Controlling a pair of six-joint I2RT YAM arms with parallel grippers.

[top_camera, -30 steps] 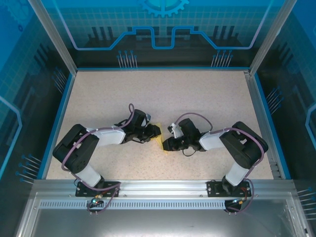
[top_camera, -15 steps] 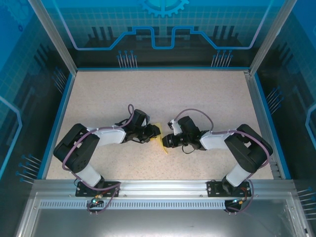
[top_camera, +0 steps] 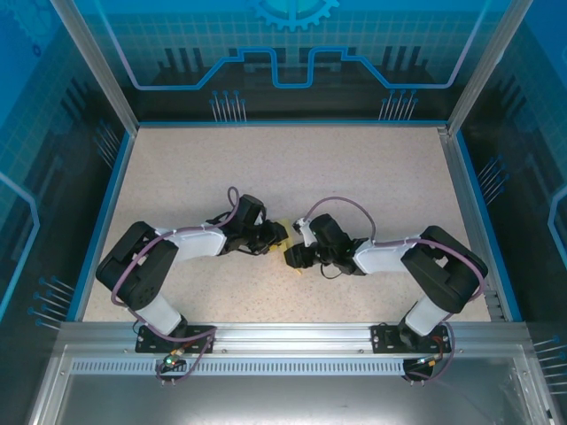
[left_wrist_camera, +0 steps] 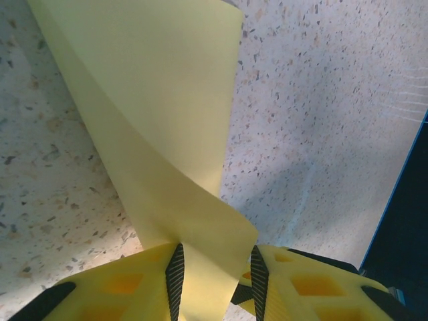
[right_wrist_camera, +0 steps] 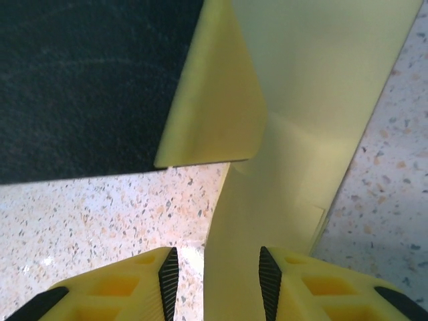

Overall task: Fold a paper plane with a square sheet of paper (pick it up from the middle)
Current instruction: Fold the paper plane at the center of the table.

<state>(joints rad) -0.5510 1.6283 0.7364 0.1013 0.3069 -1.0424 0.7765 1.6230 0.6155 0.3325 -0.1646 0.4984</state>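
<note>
Yellow paper [left_wrist_camera: 160, 100] bows between the ribbed pads [left_wrist_camera: 175, 274] of the left tool [left_wrist_camera: 216, 277], which grasps it. The sheet rises curled off the speckled surface [left_wrist_camera: 321, 100]. The right tool [right_wrist_camera: 215, 281] is released, jaws parted, with the paper passing loosely between them, nearer the right pad. Close behind the paper a black housing [right_wrist_camera: 87, 80] blocks the way. From above, both tools meet nose to nose mid-surface, with blue walls [top_camera: 292, 97] around.
</note>
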